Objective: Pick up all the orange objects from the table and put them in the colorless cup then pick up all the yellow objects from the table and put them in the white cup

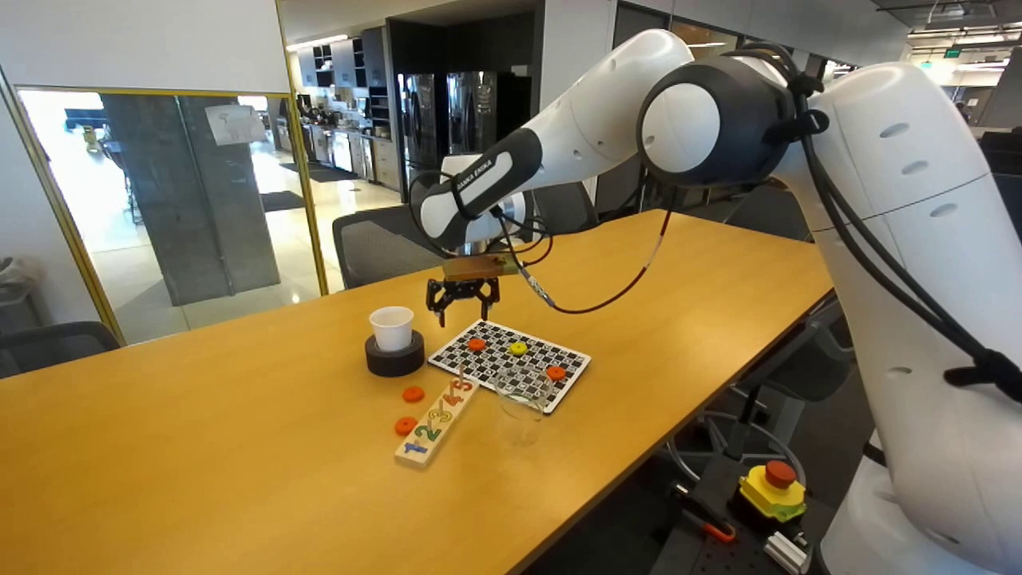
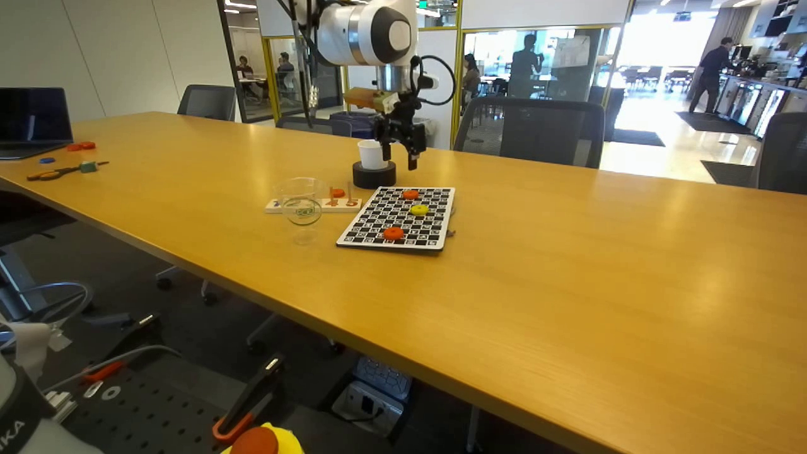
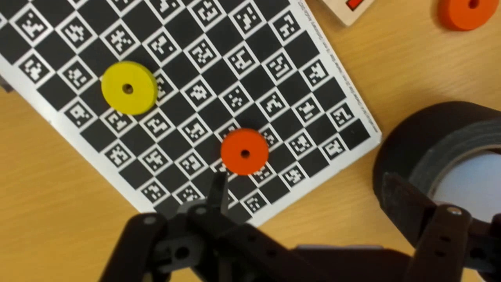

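Claw (image 1: 463, 319) hangs near and above one end of the checkered board (image 3: 219, 76), fingers spread wide, nothing between them. Step in hand, my reading: reaching for an orange piece, early in the orange half, since at least four lie outside the clear cup (image 1: 522, 415). Nearest orange disc (image 3: 236, 148) rests on the board below the claw, just ahead of one fingertip in the wrist view, off centre from the gap. Yellow disc (image 3: 135, 80), same board, farther out beyond that fingertip; its turn likely later. Far orange disc (image 1: 556, 373) lies across the board from the claw, toward the robot's base (image 1: 858, 527); clear cup stands out that way too. White cup (image 1: 392, 329) just beside the claw and lower, in the ring of a black tape roll (image 1: 395, 361). Two loose orange discs (image 1: 413, 394) lie on the table (image 1: 239, 455), farther from the claw than the white cup, beside the number board (image 1: 437, 427). Next move, I judge: shift toward the nearest disc, away from the roll, then straight down and a pinch on its rim; dropping from here could clip roll or cup. Writing: FRANKA EMIKA on the arm (image 1: 587, 116), its start unclear; numerals 1 to 5 on the number board; fine print along the checkered board's border, too small to read.
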